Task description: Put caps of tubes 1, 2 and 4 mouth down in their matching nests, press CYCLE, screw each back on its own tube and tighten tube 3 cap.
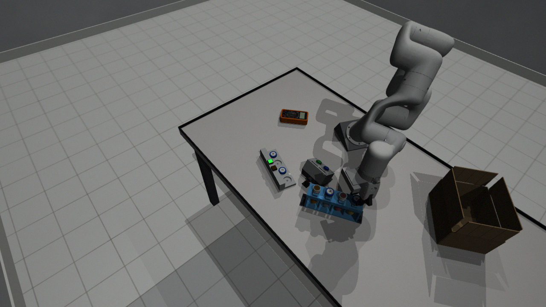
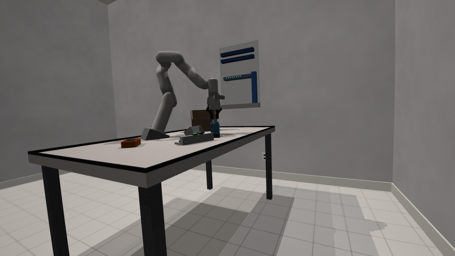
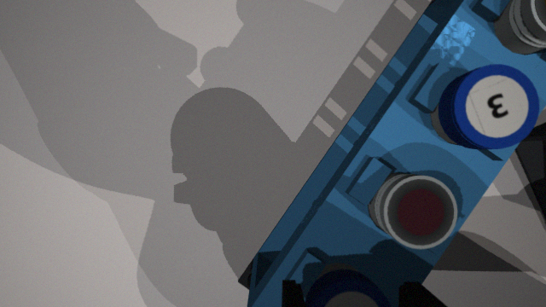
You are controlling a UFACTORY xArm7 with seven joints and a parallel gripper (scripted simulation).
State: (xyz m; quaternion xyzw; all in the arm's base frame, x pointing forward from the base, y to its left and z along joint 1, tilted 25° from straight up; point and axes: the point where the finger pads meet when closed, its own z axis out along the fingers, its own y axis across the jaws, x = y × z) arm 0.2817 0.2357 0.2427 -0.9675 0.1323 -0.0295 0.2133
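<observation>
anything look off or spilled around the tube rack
Nothing stands out. The blue rack sits level with no spill showing, and two caps lie flat in the tray. The open red tube fits the job. The gripper sits loosely around the end cap.
</observation>
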